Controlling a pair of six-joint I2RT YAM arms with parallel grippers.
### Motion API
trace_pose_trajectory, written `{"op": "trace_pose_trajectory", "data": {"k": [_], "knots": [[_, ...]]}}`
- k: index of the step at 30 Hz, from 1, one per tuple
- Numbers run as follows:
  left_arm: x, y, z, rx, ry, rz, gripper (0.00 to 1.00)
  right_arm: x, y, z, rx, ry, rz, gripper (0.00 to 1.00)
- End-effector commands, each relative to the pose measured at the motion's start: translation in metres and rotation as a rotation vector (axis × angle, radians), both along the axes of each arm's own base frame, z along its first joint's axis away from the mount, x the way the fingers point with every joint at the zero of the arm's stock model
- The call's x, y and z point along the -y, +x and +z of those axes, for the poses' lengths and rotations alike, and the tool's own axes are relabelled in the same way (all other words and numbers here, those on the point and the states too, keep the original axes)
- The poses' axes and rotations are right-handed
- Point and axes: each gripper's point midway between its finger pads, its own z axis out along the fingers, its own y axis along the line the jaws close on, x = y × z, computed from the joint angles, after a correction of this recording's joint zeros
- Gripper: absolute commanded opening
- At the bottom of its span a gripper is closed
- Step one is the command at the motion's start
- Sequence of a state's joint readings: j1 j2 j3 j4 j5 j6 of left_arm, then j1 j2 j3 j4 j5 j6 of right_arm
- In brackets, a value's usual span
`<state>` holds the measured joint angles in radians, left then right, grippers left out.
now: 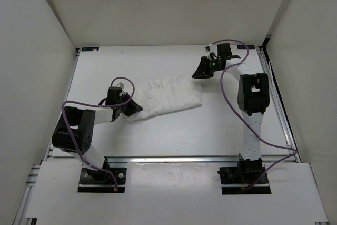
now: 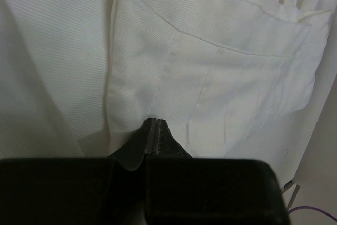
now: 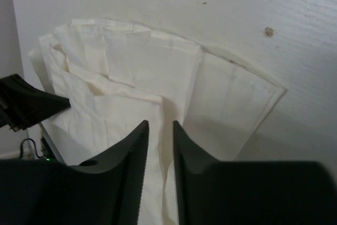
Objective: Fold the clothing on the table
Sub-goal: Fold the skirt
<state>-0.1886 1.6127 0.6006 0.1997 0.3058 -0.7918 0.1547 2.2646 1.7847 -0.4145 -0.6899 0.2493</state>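
So the clothing (image 1: 167,96) lies as a rumpled strip in the middle of the worktop (image 1: 210,130). The left gripper (image 1: 132,108) is clamped fully shut on its left end, I'd guess to lift that end for a fold. The right gripper (image 1: 201,71) hangs just off the cloth's far right corner, jaws narrowly apart with nothing in them, and looks lined up to pinch it.
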Motion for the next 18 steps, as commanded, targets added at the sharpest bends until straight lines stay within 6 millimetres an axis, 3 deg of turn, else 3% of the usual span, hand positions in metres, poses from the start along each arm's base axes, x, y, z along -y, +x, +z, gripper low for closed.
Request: {"op": "trace_pose_trajectory", "data": {"k": [1,5,13,18], "knots": [[-0.016,-0.027,-0.013,-0.073,0.071,-0.008,0.00,-0.013,0.005,0.001,-0.045,0.110,0.009,0.26],[-0.018,-0.025,-0.001,-0.044,0.037,0.002,0.00,-0.018,-0.010,-0.027,-0.111,0.055,0.014,0.05],[-0.011,-0.017,0.013,0.004,0.002,0.001,0.00,-0.004,-0.055,-0.052,-0.235,-0.103,0.010,0.00],[-0.008,-0.015,0.014,0.014,-0.013,0.005,0.00,0.010,-0.119,-0.072,-0.351,-0.174,0.004,0.00]]}}
